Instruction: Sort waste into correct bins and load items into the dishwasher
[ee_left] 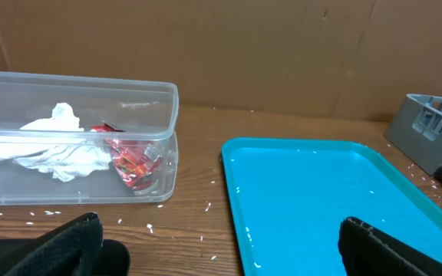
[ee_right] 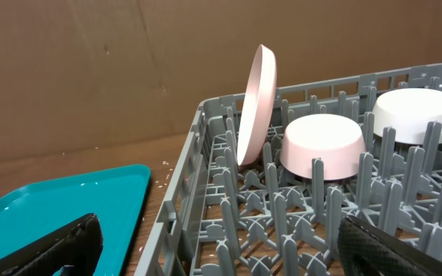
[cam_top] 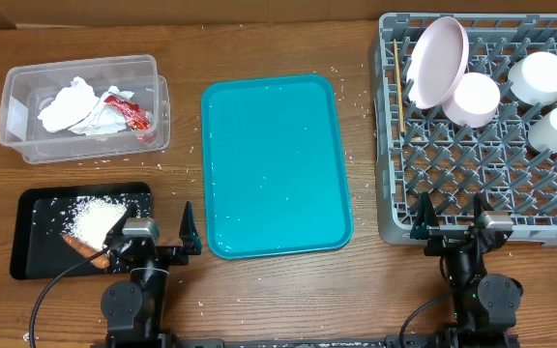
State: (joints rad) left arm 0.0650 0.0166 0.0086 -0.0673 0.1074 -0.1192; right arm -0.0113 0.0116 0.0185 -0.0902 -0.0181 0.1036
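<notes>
At the far left of the tabletop (cam_top: 259,290), a clear plastic tub (cam_top: 13,106) is seen holding crumpled white napkins (cam_top: 71,106) and, beside them to the right, a red wrapper (cam_top: 129,114). Nearer the robot, a shallow black tray (cam_top: 37,242) is placed; a heap of white rice grains (cam_top: 97,217) lies in it, with an orange-brown food scrap (cam_top: 80,246) just beside the heap. The left end effector (cam_top: 158,232) is held at the right end of this tray, spread wide and holding nothing, its fingers (ee_left: 44,249) being seen at opposite lower corners of the left wrist view. A teal tray (cam_top: 274,164) is laid in the middle, with loose grains scattered on the wood around it. To the right, a grey dish rack (cam_top: 472,184) is set; a thin wooden stick (cam_top: 396,68) lies along its left edge, a pale pink plate (cam_top: 438,63) is stood on edge among the pegs, and an upturned bowl (cam_top: 474,99) is touching it. A second upturned bowl (cam_top: 540,77) and a small white cup (cam_top: 556,128) are placed further right. The right end effector (cam_top: 450,224) is held at the rack's near edge, likewise spread wide and holding nothing.
</notes>
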